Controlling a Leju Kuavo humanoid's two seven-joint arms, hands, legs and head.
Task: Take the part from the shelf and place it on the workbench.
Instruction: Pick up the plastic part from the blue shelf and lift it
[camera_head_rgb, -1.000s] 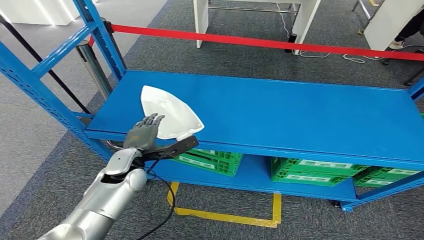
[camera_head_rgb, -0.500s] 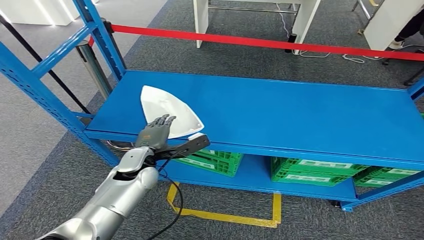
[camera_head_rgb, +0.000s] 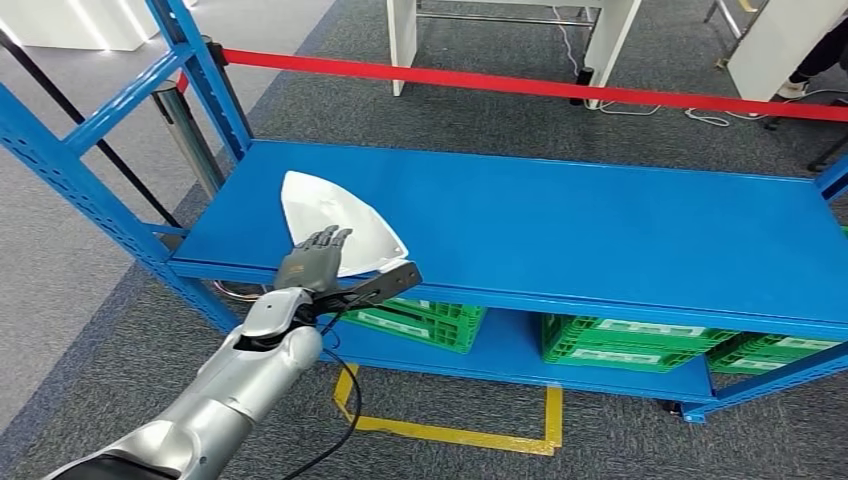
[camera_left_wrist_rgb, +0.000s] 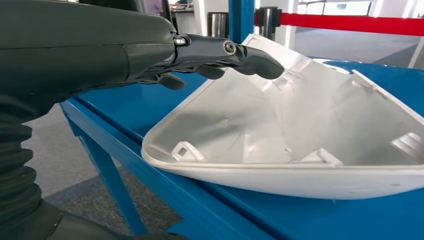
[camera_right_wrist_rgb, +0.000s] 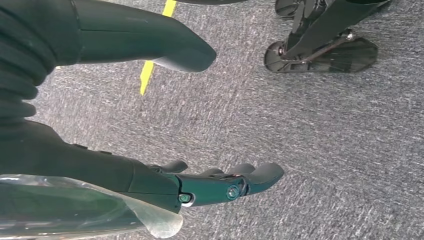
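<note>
Head view: reach step, nothing grabbed yet. Left hand (camera_head_rgb: 313, 262) spread over the near edge of the white triangular plastic shell part (camera_head_rgb: 340, 227), left of centre on the blue metal shelf (camera_head_rgb: 600, 230). Green slatted plastic crates (camera_head_rgb: 425, 320) below, contents hidden.

Left wrist view: fingers (camera_left_wrist_rgb: 250, 57) apart above the rim, apparently not touching. Next: probably lower, close on the edge.

Right wrist view: right hand (camera_right_wrist_rgb: 210, 182) loosely spread, holding nothing, over grey carpet (camera_right_wrist_rgb: 325, 125).

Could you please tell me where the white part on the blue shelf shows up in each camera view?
Head view: white part at the shelf's front left, by the left hand.
Left wrist view: it lies under the fingers.
Right wrist view: not in it.
Shared landmark: blue shelf.
</note>
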